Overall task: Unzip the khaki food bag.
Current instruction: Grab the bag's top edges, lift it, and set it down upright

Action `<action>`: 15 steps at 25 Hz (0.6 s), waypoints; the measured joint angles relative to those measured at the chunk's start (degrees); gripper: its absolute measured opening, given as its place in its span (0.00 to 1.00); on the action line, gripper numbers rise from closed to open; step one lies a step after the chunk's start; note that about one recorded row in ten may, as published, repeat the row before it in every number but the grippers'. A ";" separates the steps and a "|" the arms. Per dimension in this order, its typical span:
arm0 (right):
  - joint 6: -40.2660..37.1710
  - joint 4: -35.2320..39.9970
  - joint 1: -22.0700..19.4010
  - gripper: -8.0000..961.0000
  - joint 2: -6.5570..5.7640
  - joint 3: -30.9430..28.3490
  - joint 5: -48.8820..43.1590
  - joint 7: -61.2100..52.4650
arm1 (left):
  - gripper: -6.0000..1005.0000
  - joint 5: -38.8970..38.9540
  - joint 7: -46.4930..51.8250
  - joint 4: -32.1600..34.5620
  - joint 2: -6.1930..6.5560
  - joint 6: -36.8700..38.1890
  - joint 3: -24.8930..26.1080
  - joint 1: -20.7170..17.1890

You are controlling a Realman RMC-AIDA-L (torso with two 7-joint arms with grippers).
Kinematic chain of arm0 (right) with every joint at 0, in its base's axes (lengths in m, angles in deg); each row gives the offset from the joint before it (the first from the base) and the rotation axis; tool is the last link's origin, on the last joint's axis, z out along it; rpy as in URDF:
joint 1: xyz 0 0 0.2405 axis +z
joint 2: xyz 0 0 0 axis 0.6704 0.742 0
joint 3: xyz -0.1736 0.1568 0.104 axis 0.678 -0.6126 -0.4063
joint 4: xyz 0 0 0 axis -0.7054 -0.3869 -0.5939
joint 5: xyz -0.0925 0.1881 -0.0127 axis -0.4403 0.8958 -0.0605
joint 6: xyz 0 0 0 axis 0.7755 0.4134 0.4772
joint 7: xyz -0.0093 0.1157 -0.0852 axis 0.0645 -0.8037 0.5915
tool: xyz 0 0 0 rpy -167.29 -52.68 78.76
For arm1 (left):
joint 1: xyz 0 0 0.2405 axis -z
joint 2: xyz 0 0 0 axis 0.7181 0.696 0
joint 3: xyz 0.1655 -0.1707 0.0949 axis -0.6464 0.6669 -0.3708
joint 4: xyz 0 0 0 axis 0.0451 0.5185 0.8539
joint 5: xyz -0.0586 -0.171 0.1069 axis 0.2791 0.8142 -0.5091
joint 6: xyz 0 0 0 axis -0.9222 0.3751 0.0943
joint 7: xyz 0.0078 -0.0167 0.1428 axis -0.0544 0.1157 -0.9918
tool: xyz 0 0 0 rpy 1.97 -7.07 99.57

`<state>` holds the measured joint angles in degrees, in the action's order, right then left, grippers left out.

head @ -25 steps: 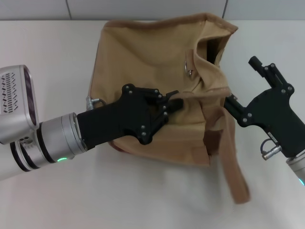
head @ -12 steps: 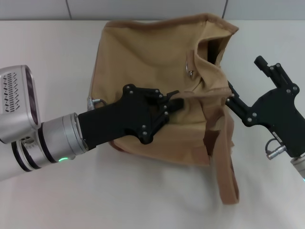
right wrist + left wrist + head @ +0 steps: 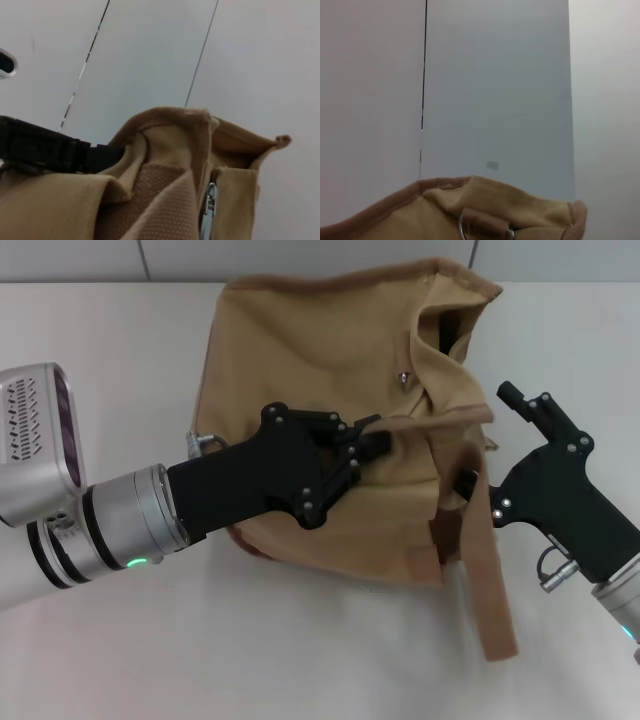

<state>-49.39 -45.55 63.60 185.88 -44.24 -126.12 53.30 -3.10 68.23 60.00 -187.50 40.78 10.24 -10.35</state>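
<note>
The khaki food bag (image 3: 300,350) lies slumped on the pale table, its top gaping at the far right (image 3: 455,330). A small silver zipper pull (image 3: 403,377) hangs near that opening and shows close up in the right wrist view (image 3: 209,202). My left gripper (image 3: 365,445) is shut on a fold of the bag's upper edge, mid-bag. My right gripper (image 3: 468,483) is against the bag's right side, partly behind a wide strap handle (image 3: 487,580) that trails onto the table. The bag's rim also shows in the left wrist view (image 3: 485,200).
The pale table (image 3: 110,340) stretches left of and in front of the bag. A grey panelled wall (image 3: 300,255) runs along the back edge. My left gripper's black body shows in the right wrist view (image 3: 45,150).
My right gripper has moved down and in toward the bag's right side. The loose strap has swung sideways. My left gripper keeps its hold and has lifted slightly.
</note>
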 joint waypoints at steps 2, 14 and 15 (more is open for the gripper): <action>0.21 -0.21 0.33 0.80 0.01 -0.01 -0.40 0.01 | 0.08 0.05 0.11 -0.02 0.00 0.17 0.00 0.07; 0.31 -2.60 1.35 0.79 0.03 -2.45 -0.38 0.17 | 0.08 0.36 0.10 -2.11 0.00 0.21 -0.26 1.02; 0.31 -2.60 1.35 0.79 0.03 -2.45 -0.38 0.17 | 0.08 0.36 0.10 -2.11 0.00 0.21 -0.26 1.02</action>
<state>-49.07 -48.14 64.94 185.91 -46.68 -126.51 53.48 -2.75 68.34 57.89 -187.50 40.98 9.98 -9.33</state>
